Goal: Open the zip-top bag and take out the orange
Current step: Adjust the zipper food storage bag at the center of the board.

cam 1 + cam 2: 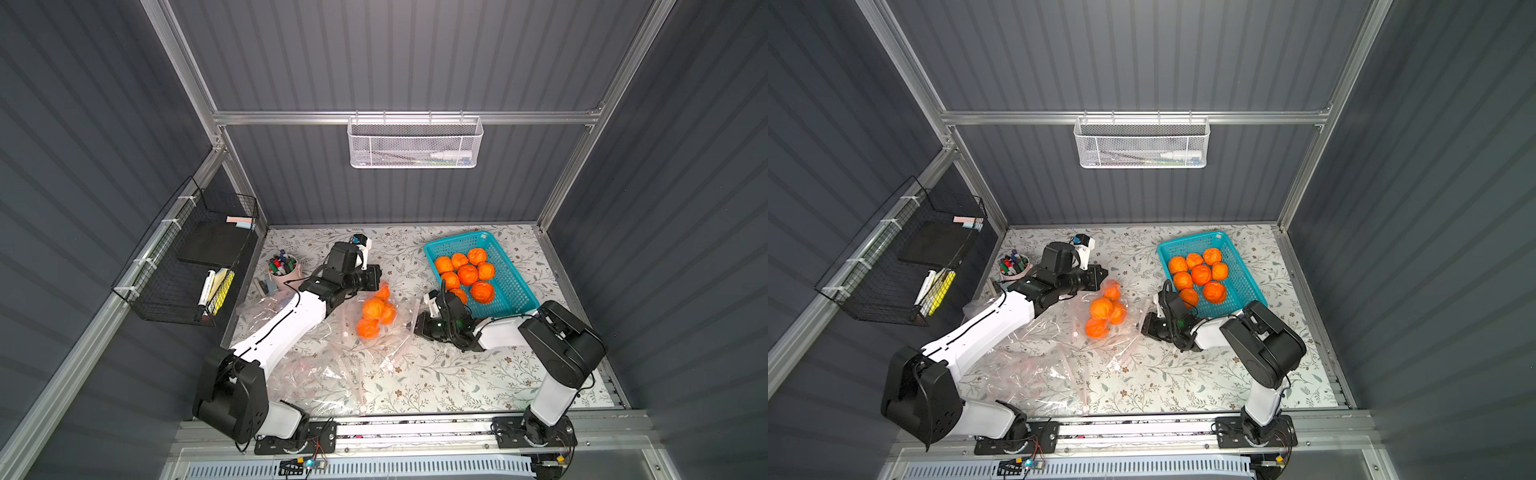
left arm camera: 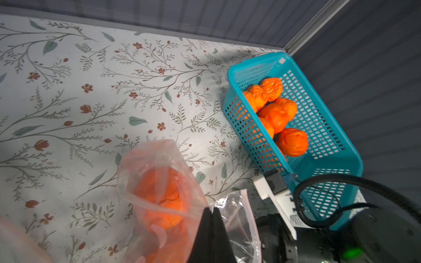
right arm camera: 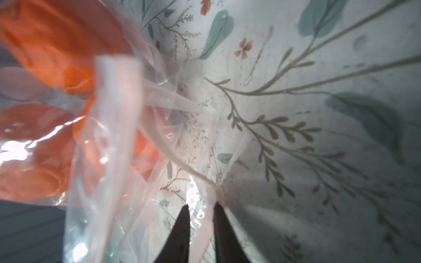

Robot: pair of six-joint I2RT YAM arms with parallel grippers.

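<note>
the left claw (image 2: 210, 213) is closed, pinching what seems to be one edge of the zip-top bag (image 1: 397, 328) to anchor it. the right claw (image 3: 200, 206) stands slightly parted around the opposite film. the oranges (image 1: 372, 309) lie inside the bag on the surface (image 1: 457, 374).

Dark tool (image 3: 202, 205) tips apart, zip-top bag (image 3: 109, 159) film between, oranges (image 3: 45, 38) inside

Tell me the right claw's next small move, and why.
Probably close the right claw on the zip-top bag film between its parted tips: the left claw pinches another edge and the oranges sit inside; a two-sided pull could open it.
</note>
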